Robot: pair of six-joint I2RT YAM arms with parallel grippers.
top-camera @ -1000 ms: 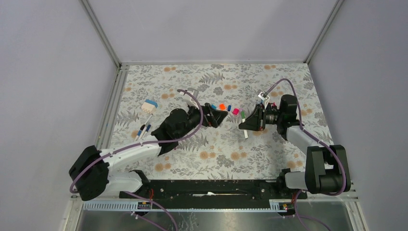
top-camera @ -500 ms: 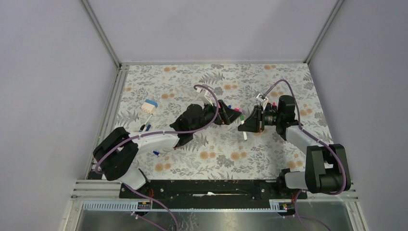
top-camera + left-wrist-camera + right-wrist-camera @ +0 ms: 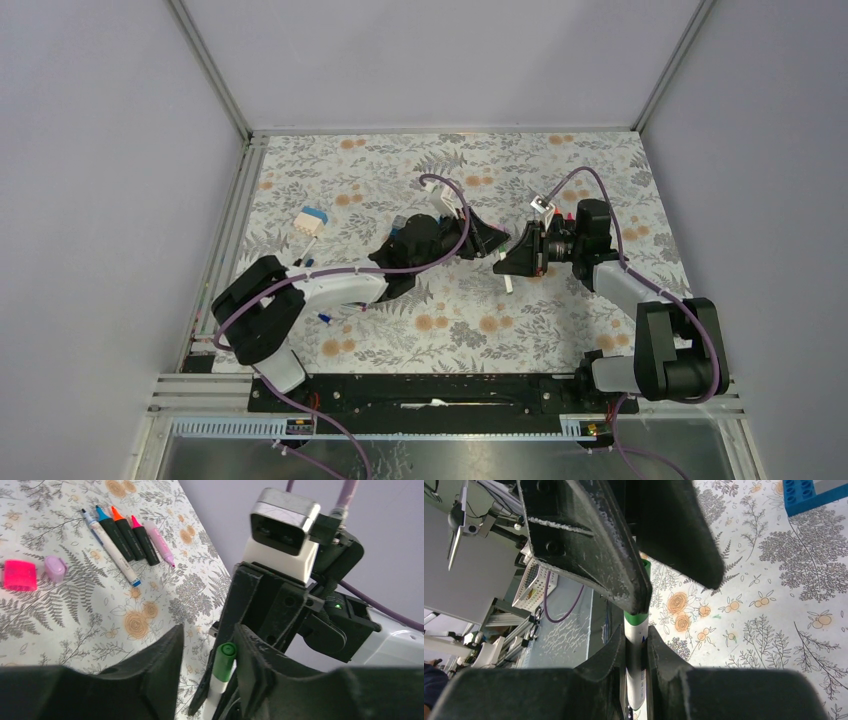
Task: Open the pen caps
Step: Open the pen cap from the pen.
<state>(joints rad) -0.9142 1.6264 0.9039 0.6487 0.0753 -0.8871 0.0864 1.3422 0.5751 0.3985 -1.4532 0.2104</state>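
Left gripper (image 3: 209, 641): jaws apart, straddling green cap (image 3: 224, 661) from 9 o'clock, mid-table (image 3: 450, 310). Right gripper (image 3: 637, 641): clamped on white barrel (image 3: 634, 629), 3 o'clock side. Cap probably light, rigid, slick; best pinched mid-length.

I work in a robotics lab, a test cell rather than a home. In the overhead view plain lilac walls (image 3: 100, 200) box me in on three sides, joined by bare metal posts (image 3: 210, 70) rising from the upper corners. The flowered cloth (image 3: 450, 310) in the middle covers a bench. Along the bottom edge my two arms (image 3: 330, 290) are bolted to a black rail (image 3: 430, 390), with purple cables (image 3: 437, 180) looped over them and a white slotted cable duct (image 3: 230, 427) below. At the left of my right wrist view, past the bench edge, stand aluminium framing (image 3: 504, 615) and a white perforated plastic basket.
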